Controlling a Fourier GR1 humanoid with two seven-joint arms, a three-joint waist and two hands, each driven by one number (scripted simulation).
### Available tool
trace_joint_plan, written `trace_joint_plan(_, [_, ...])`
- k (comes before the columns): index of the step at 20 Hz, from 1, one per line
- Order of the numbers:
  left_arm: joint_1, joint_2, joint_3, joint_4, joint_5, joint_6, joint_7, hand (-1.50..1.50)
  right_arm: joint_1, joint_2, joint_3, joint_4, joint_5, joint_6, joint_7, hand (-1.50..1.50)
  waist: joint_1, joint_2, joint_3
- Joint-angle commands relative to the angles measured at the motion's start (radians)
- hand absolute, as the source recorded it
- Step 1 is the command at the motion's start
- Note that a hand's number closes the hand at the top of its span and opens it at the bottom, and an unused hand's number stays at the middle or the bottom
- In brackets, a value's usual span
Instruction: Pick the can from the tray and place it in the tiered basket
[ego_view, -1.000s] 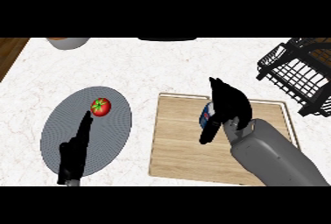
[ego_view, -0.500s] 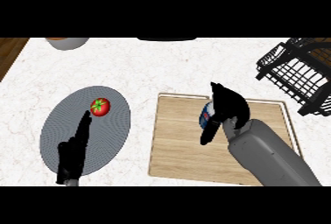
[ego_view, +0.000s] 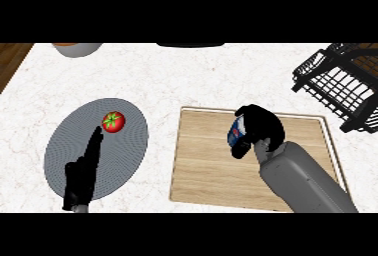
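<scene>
A blue and white can (ego_view: 236, 131) shows above the wooden tray (ego_view: 210, 165), mostly hidden by my right hand (ego_view: 260, 129), whose fingers and thumb curl round it. The black wire tiered basket (ego_view: 341, 85) stands at the right edge, apart from the hand. My left hand (ego_view: 83, 172) rests open at the lower left, fingers straight, over a grey plate (ego_view: 70, 140).
A red tomato (ego_view: 113, 121) lies on the grey plate just beyond the left fingertips. A grey bowl (ego_view: 75, 48) sits at the back left and a dark object (ego_view: 190, 44) at the back middle. The counter's left edge shows wood floor.
My right hand has curled its fingers closed round the can; the can shows in nearly the same place. The left hand has not moved.
</scene>
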Motion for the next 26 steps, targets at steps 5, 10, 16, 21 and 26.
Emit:
trace_joint_plan(5, [0.009, 0.000, 0.014, 0.051, 0.005, -0.033, -0.010, 0.00, 0.014, 0.053, -0.006, 0.056, 0.071, 0.050, 0.008, 1.50, 0.004, 0.009, -0.004])
trace_joint_plan(10, [0.022, 0.015, 0.015, -0.042, 0.006, -0.034, 0.062, 0.00, -0.017, 0.024, 0.035, 0.113, 0.187, 0.052, -0.089, 1.50, 0.010, 0.009, -0.003])
trace_joint_plan(16, [0.033, 0.000, 0.050, 0.035, 0.018, -0.021, 0.008, 0.00, 0.185, -0.215, -0.112, -0.042, 0.205, -0.045, -0.187, 1.50, -0.048, 0.002, -0.003])
trace_joint_plan(21, [0.071, -0.013, 0.042, -0.011, 0.009, 0.001, -0.002, 0.00, 0.404, -0.423, -0.357, -0.065, 0.104, -0.152, -0.339, 1.50, -0.090, -0.002, -0.001])
trace_joint_plan(26, [0.070, -0.045, 0.022, 0.001, -0.023, 0.044, 0.019, 0.00, 0.500, -0.448, -0.562, -0.280, 0.002, -0.255, -0.341, 1.50, -0.092, -0.008, -0.004])
